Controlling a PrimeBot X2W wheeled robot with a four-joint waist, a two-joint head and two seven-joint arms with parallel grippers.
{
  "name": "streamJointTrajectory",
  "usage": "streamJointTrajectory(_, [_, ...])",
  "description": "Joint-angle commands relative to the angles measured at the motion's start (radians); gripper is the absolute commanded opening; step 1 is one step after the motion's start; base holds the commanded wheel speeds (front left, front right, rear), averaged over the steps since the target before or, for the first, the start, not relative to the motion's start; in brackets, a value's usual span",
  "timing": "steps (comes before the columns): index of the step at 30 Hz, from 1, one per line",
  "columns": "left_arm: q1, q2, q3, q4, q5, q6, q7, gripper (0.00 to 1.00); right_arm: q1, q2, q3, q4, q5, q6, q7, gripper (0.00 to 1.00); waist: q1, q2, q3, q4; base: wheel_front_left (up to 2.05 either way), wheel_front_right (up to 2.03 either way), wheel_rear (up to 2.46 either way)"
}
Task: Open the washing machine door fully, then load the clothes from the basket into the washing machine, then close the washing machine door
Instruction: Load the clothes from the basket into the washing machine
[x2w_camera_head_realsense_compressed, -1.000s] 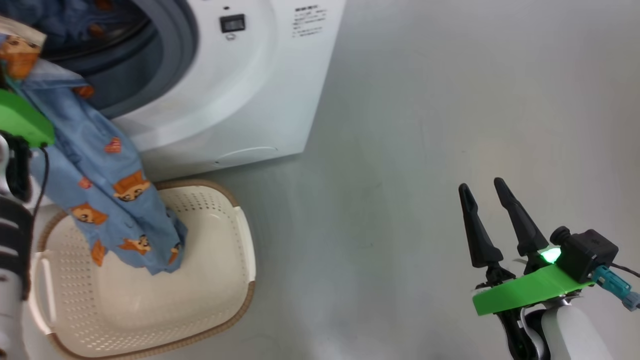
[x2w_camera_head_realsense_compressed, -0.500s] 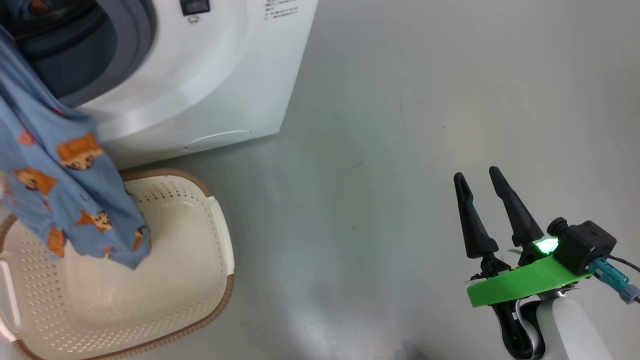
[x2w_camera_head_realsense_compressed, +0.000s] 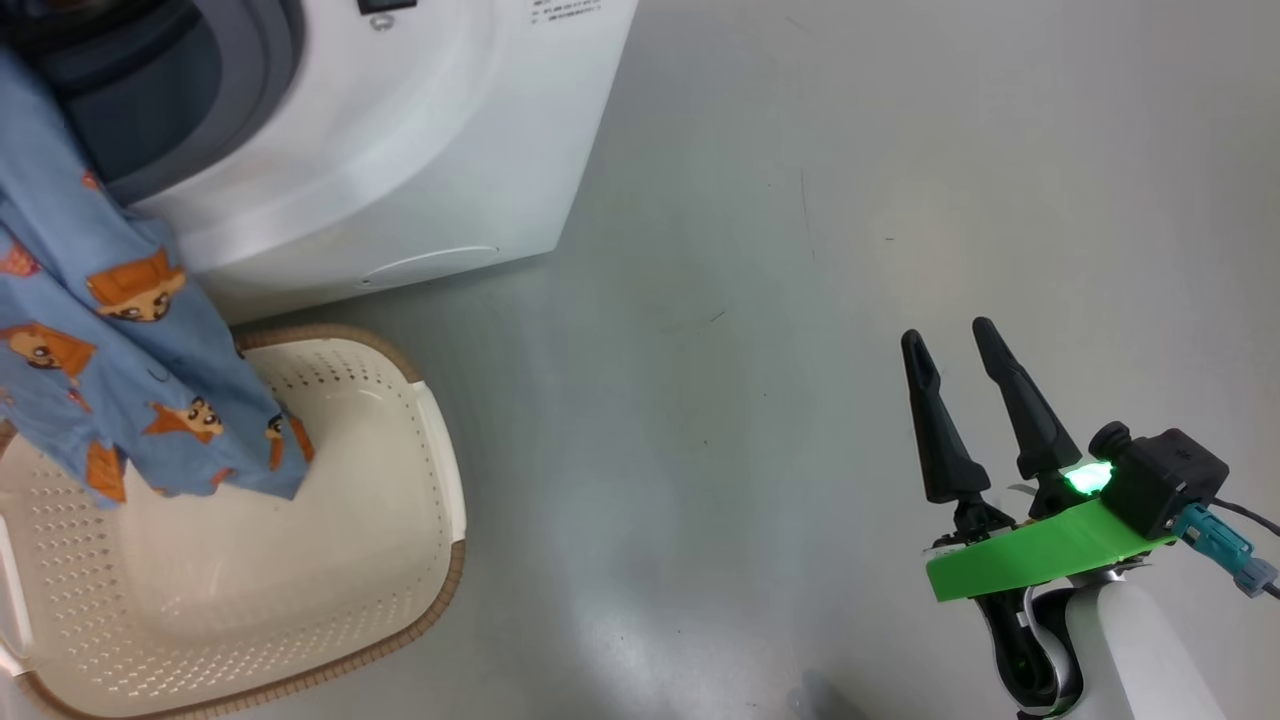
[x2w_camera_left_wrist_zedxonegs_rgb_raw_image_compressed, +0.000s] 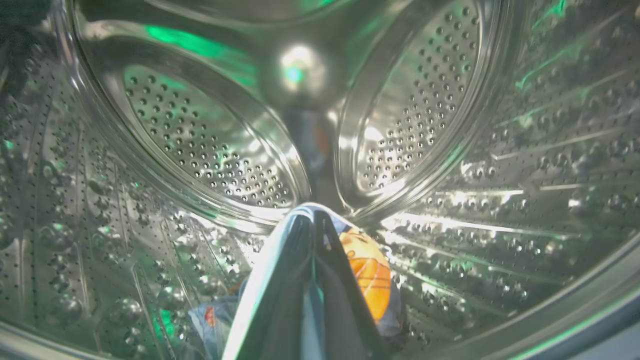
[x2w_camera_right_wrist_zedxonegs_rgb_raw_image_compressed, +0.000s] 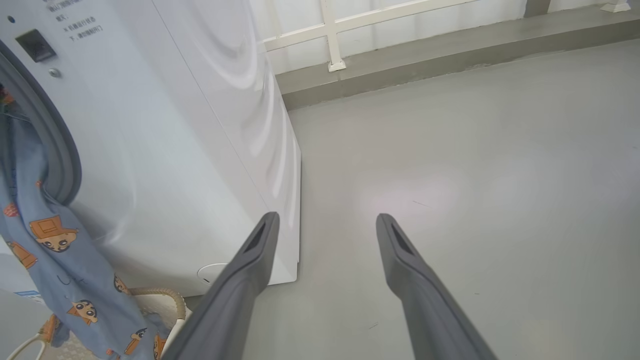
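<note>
A laundry corner, bare and utilitarian, white front-loading washing machine (x2w_camera_head_realsense_compressed: 420, 130) on a plain grey floor (x2w_camera_head_realsense_compressed: 800, 200), cream laundry basket (x2w_camera_head_realsense_compressed: 440, 590) near its front, blue garment (x2w_camera_head_realsense_compressed: 120, 350) trailing from its opening, far off a raised grey ledge (x2w_camera_right_wrist_zedxonegs_rgb_raw_image_compressed: 425, 55) with a white railing (x2w_camera_right_wrist_zedxonegs_rgb_raw_image_compressed: 330, 35).

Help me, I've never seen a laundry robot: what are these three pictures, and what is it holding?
It is a wheeled robot with two arms, each ending in a two-fingered pincer. The head camera looks down at the white washing machine, the cream basket on the grey floor, and the open, empty right pincer. Each wrist camera looks along its own fingers. The left pincer is inside the steel drum, shut on a blue printed garment that hangs out over the basket.
</note>
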Motion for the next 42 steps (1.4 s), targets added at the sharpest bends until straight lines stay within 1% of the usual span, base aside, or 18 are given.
streamJointTrajectory(1, [-0.003, 0.042, 0.009, -0.001, 0.017, -0.006, -0.006, 0.0, -0.001, -0.004, 0.023, -0.021, -0.001, 0.003, -0.005, 1.0, 0.0, -0.0001, -0.001, 0.001, 0.0, 0.0, 0.0])
streamJointTrajectory(5, [-0.02, 0.037, -0.007, 0.079, 0.026, -0.016, -0.006, 0.0, -0.002, -0.004, 0.025, -0.019, -0.002, 0.003, -0.005, 1.0, 0.0, -0.0001, -0.006, 0.003, 0.0, 0.0, 0.0])
streamJointTrajectory(6, [-0.025, 0.036, -0.017, 0.102, 0.031, -0.019, -0.006, 0.09, -0.002, -0.004, 0.024, -0.018, -0.002, 0.003, -0.005, 1.0, 0.0, -0.0001, -0.008, 0.004, 0.0, 0.0, 0.0])
streamJointTrajectory(7, [-0.032, 0.037, -0.026, 0.124, 0.037, -0.02, -0.006, 0.22, -0.001, -0.004, 0.025, -0.018, -0.002, 0.003, -0.005, 1.0, 0.0, -0.0001, -0.009, 0.004, 0.0, 0.0, 0.0])
streamJointTrajectory(9, [-0.046, 0.034, -0.04, 0.181, 0.04, -0.023, -0.005, 0.55, 0.0, -0.005, 0.024, -0.017, -0.002, 0.003, -0.005, 1.0, 0.0, -0.0001, -0.013, 0.006, 0.0, 0.0, 0.0])
streamJointTrajectory(10, [-0.055, 0.034, -0.047, 0.202, 0.043, -0.025, -0.005, 0.93, 0.001, -0.005, 0.024, -0.017, -0.002, 0.003, -0.005, 1.0, 0.0, -0.0001, -0.014, 0.006, 0.0, 0.0, 0.0])
streamJointTrajectory(11, [-0.064, 0.034, -0.052, 0.221, 0.044, -0.026, -0.006, 1.0, 0.001, -0.005, 0.025, -0.016, -0.002, 0.003, -0.005, 1.0, 0.0, -0.0001, -0.015, 0.007, 0.0, 0.0, 0.0])
streamJointTrajectory(18, [-0.103, 0.033, -0.076, 0.317, 0.038, -0.032, -0.006, 1.0, 0.001, -0.005, 0.023, -0.017, -0.003, 0.003, -0.005, 1.0, 0.0, -0.0001, -0.018, 0.011, 0.0, 0.0, 0.0])
streamJointTrajectory(24, [-0.105, 0.025, -0.08, 0.323, 0.02, -0.034, -0.006, 1.0, 0.001, -0.008, 0.02, -0.019, -0.004, 0.003, -0.005, 1.0, 0.0, -0.0001, -0.02, 0.019, 0.0, 0.0, 0.0])
streamJointTrajectory(31, [-0.071, 0.012, -0.062, 0.268, -0.01, -0.035, -0.006, 1.0, 0.0, -0.013, 0.017, -0.019, -0.004, 0.003, -0.005, 1.0, 0.0, -0.0001, -0.024, 0.028, 0.0, 0.0, 0.0])
streamJointTrajectory(38, [0.008, -0.021, -0.018, 0.156, -0.045, -0.036, -0.006, 1.0, 0.003, -0.014, 0.013, -0.018, -0.007, 0.003, -0.005, 1.0, 0.0, -0.0001, -0.037, 0.043, 0.0, 0.0, 0.0])
streamJointTrajectory(42, [0.07, -0.04, 0.005, 0.088, -0.046, -0.036, -0.006, 1.0, 0.005, -0.016, 0.013, -0.018, -0.007, 0.003, -0.005, 1.0, 0.0, -0.0001, -0.044, 0.053, 0.0, 0.0, 0.0])
